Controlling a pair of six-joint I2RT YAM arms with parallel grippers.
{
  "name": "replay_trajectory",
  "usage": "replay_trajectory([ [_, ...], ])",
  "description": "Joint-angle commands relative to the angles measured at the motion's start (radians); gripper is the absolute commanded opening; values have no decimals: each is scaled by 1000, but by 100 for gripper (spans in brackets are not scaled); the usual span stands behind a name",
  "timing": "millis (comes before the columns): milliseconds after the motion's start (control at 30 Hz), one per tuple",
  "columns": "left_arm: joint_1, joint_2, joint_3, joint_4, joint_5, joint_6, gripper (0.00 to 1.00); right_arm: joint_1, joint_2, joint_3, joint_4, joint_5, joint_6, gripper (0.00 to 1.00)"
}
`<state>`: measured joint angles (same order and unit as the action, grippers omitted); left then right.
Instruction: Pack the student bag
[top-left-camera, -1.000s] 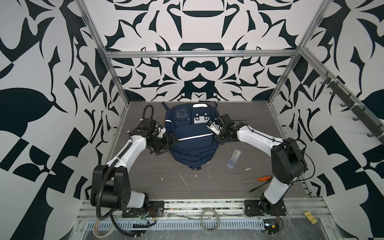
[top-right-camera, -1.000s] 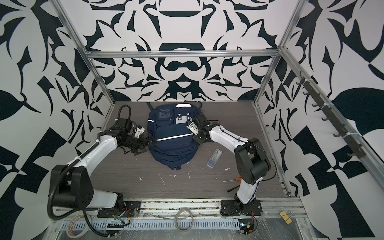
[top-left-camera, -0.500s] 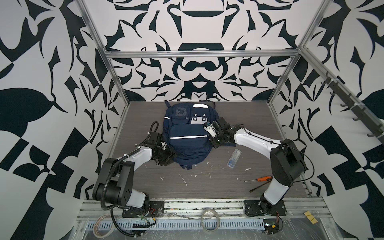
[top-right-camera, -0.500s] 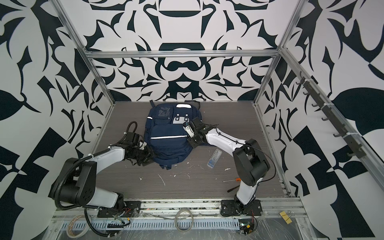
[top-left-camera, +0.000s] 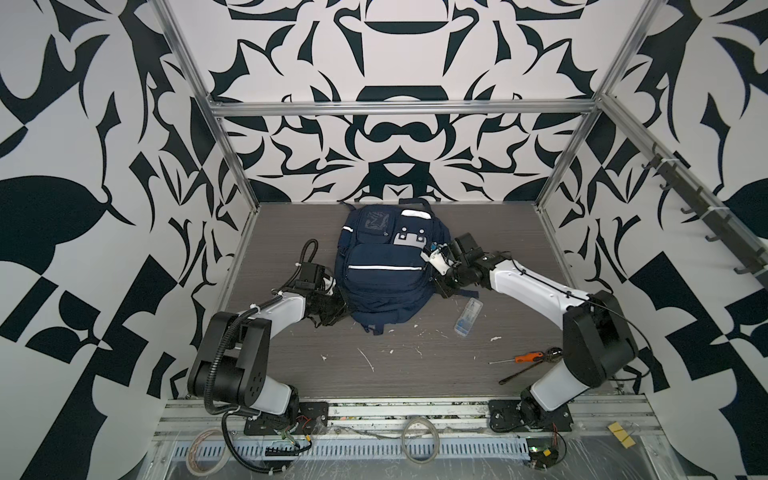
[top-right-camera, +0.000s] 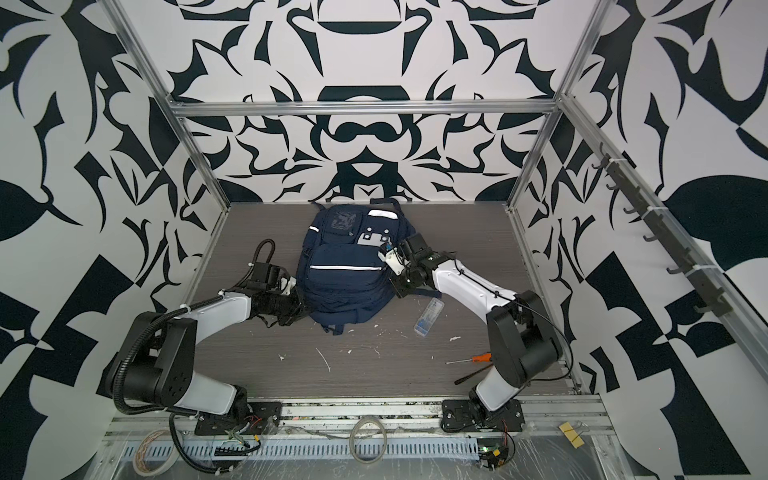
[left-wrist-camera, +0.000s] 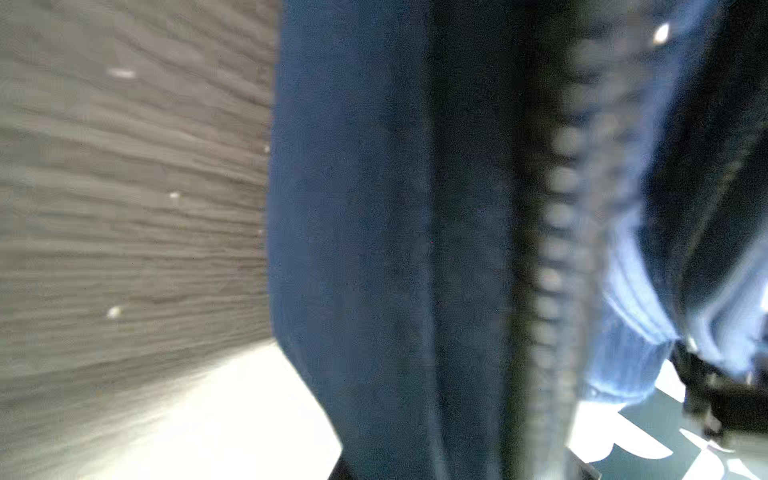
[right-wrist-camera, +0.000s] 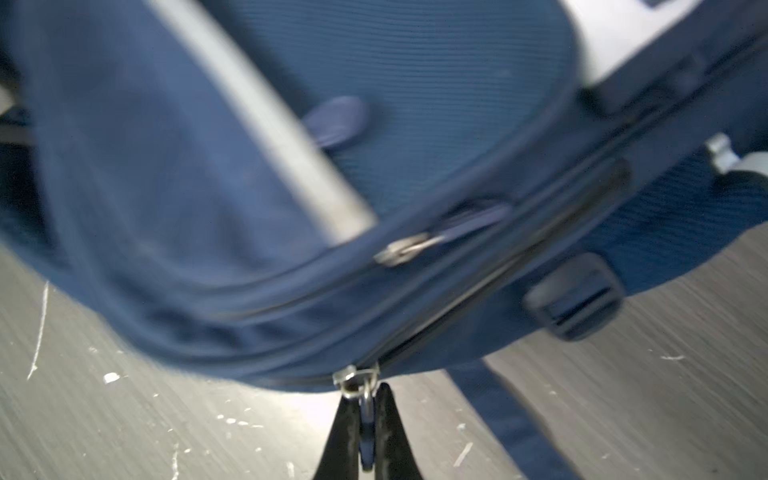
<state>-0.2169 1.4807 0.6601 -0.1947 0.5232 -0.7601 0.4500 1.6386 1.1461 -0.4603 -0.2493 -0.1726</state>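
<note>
Jaws on student bag zip pull

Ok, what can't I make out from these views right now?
- What the left tool pinches: both top views show its tips buried against the student bag; the left wrist view is only blurred fabric and zipper teeth.
- Inside the bag: hidden by its own fabric in every view.
- Contents of the clear case: too small in both top views.
- Right wrist view: blurred beyond the right tool shut on the zipper pull.
</note>
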Motion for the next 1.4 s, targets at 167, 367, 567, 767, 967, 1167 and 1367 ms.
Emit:
replay_trajectory([
  [167,60,-51,-44,-72,-47,97,0,-95,121,206,-46,80,-50,0],
  [367,60,-37,-45,-144,-69,173,0,-96,205,339,-85,115,-29,0],
  [567,59,-36,-35,-175,-88,200,0,-96,235,366,-115,151,-1,0],
  [767,60,-42,-22,-193,-101,207,0,-94,171,289,-104,169,-14,15],
  [967,52,-54,54,-252,-111,267,0,-58,5,141,-25,21,-129,52],
  [1167,53,-56,83,-255,-81,271,0,-56,-109,84,-78,-171,-194,97],
  [1367,63,-54,115,-306,-49,321,0,-56,-163,12,-29,-289,-235,99],
])
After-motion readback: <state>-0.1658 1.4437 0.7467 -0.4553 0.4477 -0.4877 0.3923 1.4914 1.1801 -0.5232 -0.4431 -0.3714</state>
